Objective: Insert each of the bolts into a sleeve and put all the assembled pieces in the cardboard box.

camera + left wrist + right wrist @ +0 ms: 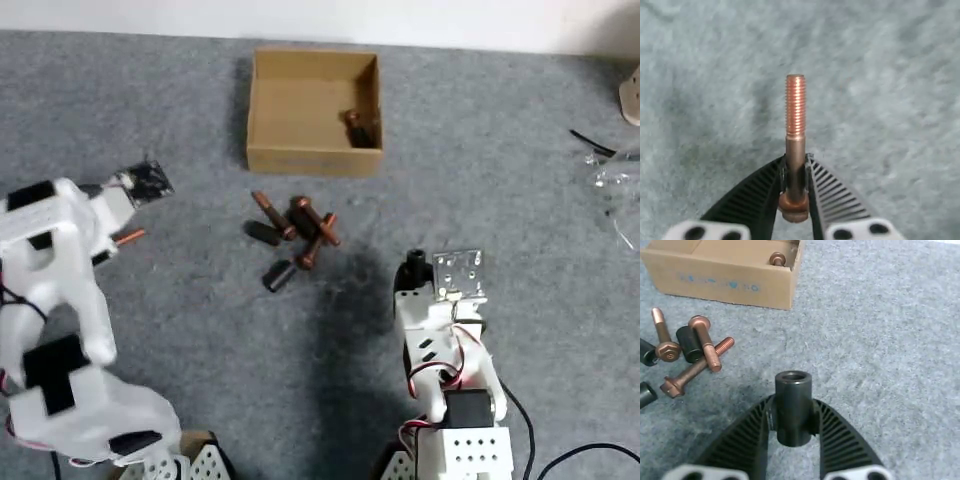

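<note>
My left gripper (795, 167) is shut on the smooth shank of a copper bolt (795, 115), whose threaded end points away over bare carpet. In the high view that bolt (130, 237) sticks out at the far left, level with the pile. My right gripper (793, 410) is shut on a black sleeve (793, 405) held upright, bore facing up. That sleeve (413, 270) is to the right of the pile. Loose bolts (312, 225) and black sleeves (280, 276) lie mixed in front of the cardboard box (268, 110). One bolt head (777, 259) shows inside the box.
Grey carpet (520, 230) covers the table. Clear plastic and thin wires (608, 170) lie at the far right edge. The pile's bolts (705, 342) and a sleeve (687, 337) lie beyond and to one side of my right gripper.
</note>
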Controlling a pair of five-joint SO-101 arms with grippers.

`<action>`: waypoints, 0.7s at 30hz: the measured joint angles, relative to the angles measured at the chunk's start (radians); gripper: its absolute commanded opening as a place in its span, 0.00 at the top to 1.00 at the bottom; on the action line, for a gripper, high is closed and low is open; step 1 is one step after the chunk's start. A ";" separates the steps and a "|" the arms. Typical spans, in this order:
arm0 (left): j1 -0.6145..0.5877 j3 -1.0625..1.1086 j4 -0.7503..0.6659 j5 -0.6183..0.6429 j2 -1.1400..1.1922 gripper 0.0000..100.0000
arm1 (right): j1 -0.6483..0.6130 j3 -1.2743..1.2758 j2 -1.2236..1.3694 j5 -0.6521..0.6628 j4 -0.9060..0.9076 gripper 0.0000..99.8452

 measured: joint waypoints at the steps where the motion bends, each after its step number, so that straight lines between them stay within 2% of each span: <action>1: -0.014 -0.040 0.018 0.000 0.038 0.99 | 0.000 0.000 0.000 0.000 0.000 1.00; 12: -0.074 -0.667 0.299 0.000 0.583 0.99 | 0.000 0.000 0.000 0.000 0.000 1.00; 16: -0.074 -0.888 0.448 0.000 0.727 0.99 | 0.000 0.000 0.000 0.000 0.000 1.00; 21: -0.074 -1.088 0.565 0.000 0.819 0.85 | 0.000 0.000 0.000 0.000 0.000 1.00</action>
